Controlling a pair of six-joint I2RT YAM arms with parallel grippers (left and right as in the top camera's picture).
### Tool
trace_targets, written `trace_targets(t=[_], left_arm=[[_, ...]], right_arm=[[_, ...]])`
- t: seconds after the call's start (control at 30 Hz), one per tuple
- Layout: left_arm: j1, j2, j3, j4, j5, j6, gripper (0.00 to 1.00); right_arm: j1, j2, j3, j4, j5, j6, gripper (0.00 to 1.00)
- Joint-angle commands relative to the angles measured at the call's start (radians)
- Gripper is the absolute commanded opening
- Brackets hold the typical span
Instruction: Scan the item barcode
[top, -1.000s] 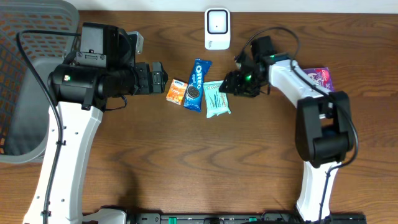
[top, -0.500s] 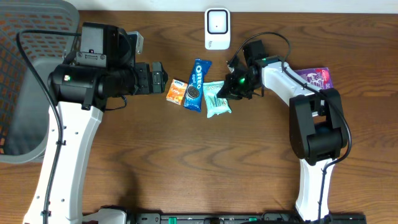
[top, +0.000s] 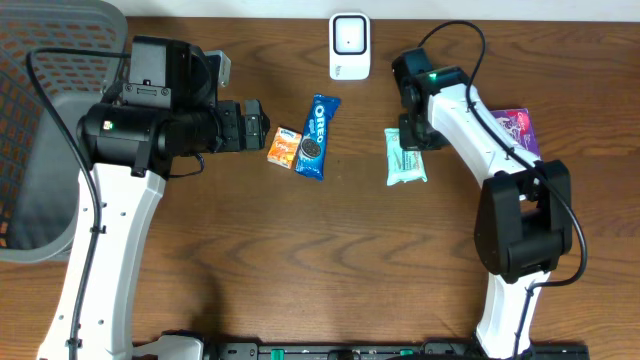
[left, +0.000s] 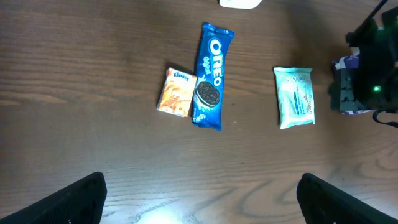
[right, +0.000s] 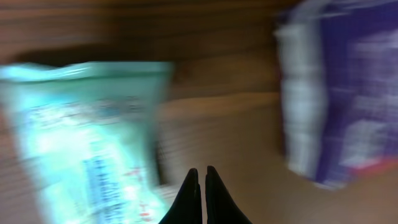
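Right pincer (right: 202, 177) has its two dark fingers pressed together, tips low over the wood. The wrist view is too smeared to tell whether a thin edge of wrapper is nipped between them. Just to one side of the tips lies the mint-green packet (right: 81, 143), flat on the table (top: 300, 260) with its printed face up, and to the other side, apart from it, lies a purple packet (right: 348, 93). The mint one is probably the item to be scanned, since the closed fingers sit at its upper end. Lying by itself, it gives them room to come at an edge without crowding the other snacks. No barcode can be made out on it. Further across the table a blue Oreo pack (top: 316, 137) lies lengthwise with a small orange packet (top: 284, 146) touching its side. These two look like a waiting group. Beyond them, the left pincer (top: 255, 125) is spread wide and holds nothing. It faces the pair from the side, and it seems parked there to keep clear of the other arm. At the far edge the white scanner (top: 349, 45) stands alone, well apart from the mint packet. By my judgement the packet must be lifted and turned toward it. At the table's left a grey basket (top: 40, 150) likely takes finished items.
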Motion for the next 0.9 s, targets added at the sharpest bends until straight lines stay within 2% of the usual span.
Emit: trace_targets(t=[0.0, 0.07, 0.13, 0.27, 0.33, 0.4, 0.57, 0.77, 0.8, 0.83, 0.87], left_arm=[[0.003, 0.002, -0.002, -0.002, -0.009, -0.002, 0.98], [0.003, 0.002, -0.002, -0.002, -0.009, -0.002, 0.98], [0.003, 0.002, -0.002, -0.002, -0.009, -0.002, 0.98], [0.003, 0.002, -0.002, -0.002, -0.009, -0.002, 0.98], [0.003, 0.002, -0.002, -0.002, -0.009, -0.002, 0.98], [0.002, 0.002, -0.002, -0.002, -0.009, -0.002, 0.98], [0.003, 0.002, -0.002, -0.002, -0.009, -0.002, 0.98], [0.003, 0.002, -0.002, -0.002, -0.009, -0.002, 0.98], [0.003, 0.002, -0.002, -0.002, -0.009, -0.002, 0.98], [0.003, 0.002, -0.002, -0.002, -0.009, -0.002, 0.98], [0.003, 0.002, -0.002, -0.002, -0.009, -0.002, 0.98]], right_arm=[[0.030, 0.018, 0.012, -0.022, 0.325, 0.086, 0.01], [0.029, 0.028, 0.012, -0.019, 0.275, 0.081, 0.01], [0.021, 0.030, 0.012, -0.009, 0.122, 0.057, 0.02], [-0.011, 0.030, 0.012, 0.029, -0.253, -0.058, 0.50], [-0.045, 0.030, 0.012, 0.027, -0.383, -0.059, 0.56], [-0.102, 0.030, 0.010, 0.026, -0.527, -0.117, 0.68], [-0.202, 0.030, -0.050, 0.056, -0.778, -0.194, 0.68], [-0.232, 0.030, -0.287, 0.309, -0.895, -0.179, 0.62], [-0.230, 0.030, -0.317, 0.349, -0.894, -0.157, 0.56], [-0.229, 0.030, -0.335, 0.376, -0.894, -0.149, 0.46], [-0.229, 0.030, -0.344, 0.389, -0.894, -0.143, 0.30]])
